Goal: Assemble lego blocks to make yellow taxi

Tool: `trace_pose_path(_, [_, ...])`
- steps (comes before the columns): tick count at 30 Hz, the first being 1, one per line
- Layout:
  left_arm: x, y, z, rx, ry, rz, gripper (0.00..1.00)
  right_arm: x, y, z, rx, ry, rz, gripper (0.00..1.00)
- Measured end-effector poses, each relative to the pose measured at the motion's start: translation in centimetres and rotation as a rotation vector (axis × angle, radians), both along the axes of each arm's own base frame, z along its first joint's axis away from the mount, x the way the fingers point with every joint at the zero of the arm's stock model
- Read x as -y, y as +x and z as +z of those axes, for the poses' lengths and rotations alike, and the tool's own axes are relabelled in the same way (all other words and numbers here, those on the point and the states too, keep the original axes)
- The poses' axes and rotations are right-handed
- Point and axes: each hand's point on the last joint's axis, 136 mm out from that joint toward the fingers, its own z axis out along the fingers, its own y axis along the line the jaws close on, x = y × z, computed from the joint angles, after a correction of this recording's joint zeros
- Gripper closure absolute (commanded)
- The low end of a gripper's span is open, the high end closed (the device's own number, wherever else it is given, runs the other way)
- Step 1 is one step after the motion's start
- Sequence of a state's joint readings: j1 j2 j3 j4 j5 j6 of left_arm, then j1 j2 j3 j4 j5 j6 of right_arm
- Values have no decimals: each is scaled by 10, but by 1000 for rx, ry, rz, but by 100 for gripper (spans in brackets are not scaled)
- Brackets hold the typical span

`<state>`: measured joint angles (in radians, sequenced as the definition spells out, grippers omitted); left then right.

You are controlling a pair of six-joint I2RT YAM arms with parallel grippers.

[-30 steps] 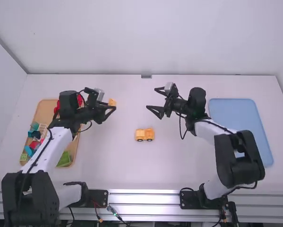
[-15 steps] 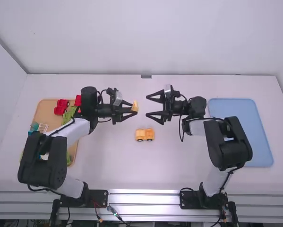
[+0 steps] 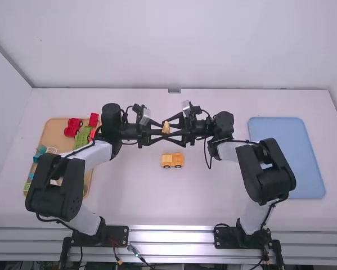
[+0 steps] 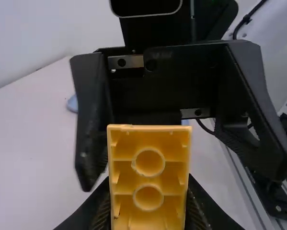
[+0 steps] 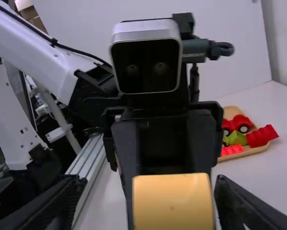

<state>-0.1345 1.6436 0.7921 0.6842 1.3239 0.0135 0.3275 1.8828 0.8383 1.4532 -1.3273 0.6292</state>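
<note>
The taxi was only part built. Its base, a yellow-orange piece on wheels, stood upright on the table, in front of the arms' meeting point on the side nearer their mounts. One more block of the same colour was up off the table, between the two grippers. The left gripper had it pinched, a finger against each side, and its hollow underside with two round sockets showed in the left wrist view. The right gripper had its fingers spread about the block, with a gap plain on one side; whether the other finger touched it, I could not tell.

So the base was in place and the block picked out, but the two were not joined. What was left, as I judged it, was to pass the block across or turn it, set it squarely over the base and press it home. Other pieces, a red car among them, lay in the wooden tray; none of those looked needed.
</note>
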Motion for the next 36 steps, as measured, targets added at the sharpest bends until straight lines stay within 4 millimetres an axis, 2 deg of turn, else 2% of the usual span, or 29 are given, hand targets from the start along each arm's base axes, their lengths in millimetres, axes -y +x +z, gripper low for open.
trace_pose_path(5, [0, -1, 1, -13, -3, -3, 98, -1, 3, -1, 9, 3, -20, 53])
trace_pose_path(8, [0, -2, 1, -16, -5, -10, 98, 0, 5, 0, 14, 6, -30, 60])
trace_pose_path(18, [0, -3, 1, -16, -7, -17, 98, 1, 6, -1, 23, 6, -31, 59])
trace_pose_path(25, [0, -2, 1, -16, -6, -14, 98, 2, 8, -4, 30, -1, -35, 63])
trace_pose_path(30, [0, -2, 0, -24, -6, -13, 98, 4, 9, -5, 39, -2, -40, 70])
trace_pose_path(33, [0, -2, 0, -24, -6, -12, 92, 3, 9, -5, 39, -2, -40, 75])
trace_pose_path(34, [0, -2, 0, -24, -6, -12, 86, 4, 9, -5, 40, -2, -40, 77])
trace_pose_path(35, [0, -2, 0, -24, -6, -12, 67, 3, 9, -5, 40, -2, -40, 77])
trace_pose_path(36, [0, -2, 0, -24, -6, -12, 59, 3, 9, -5, 40, -2, -40, 77])
